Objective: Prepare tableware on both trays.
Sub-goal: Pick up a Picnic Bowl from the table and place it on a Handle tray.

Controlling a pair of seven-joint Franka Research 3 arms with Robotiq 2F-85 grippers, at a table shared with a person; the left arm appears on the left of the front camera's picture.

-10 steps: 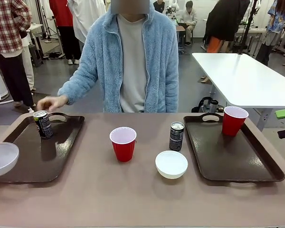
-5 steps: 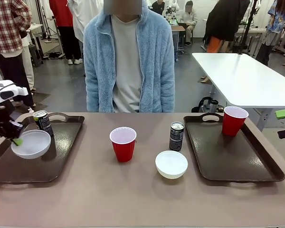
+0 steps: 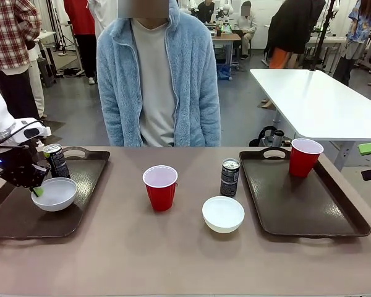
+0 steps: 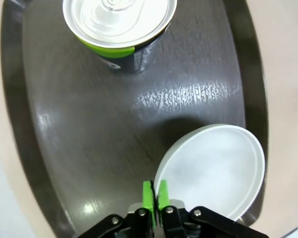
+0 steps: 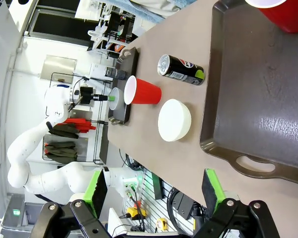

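progress: left tray has can and bowl, rim clamped by left gripper; right tray has 1 cup; spare cup, spare can, spare bowl sit off-tray; right gripper stands with jaws apart.

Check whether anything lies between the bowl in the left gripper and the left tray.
Nothing visible does. The left gripper is shut on the rim of the bowl, over bare floor of the left tray; the can stands apart, nearer the far rim. Whether the bowl already rests there is unclear.
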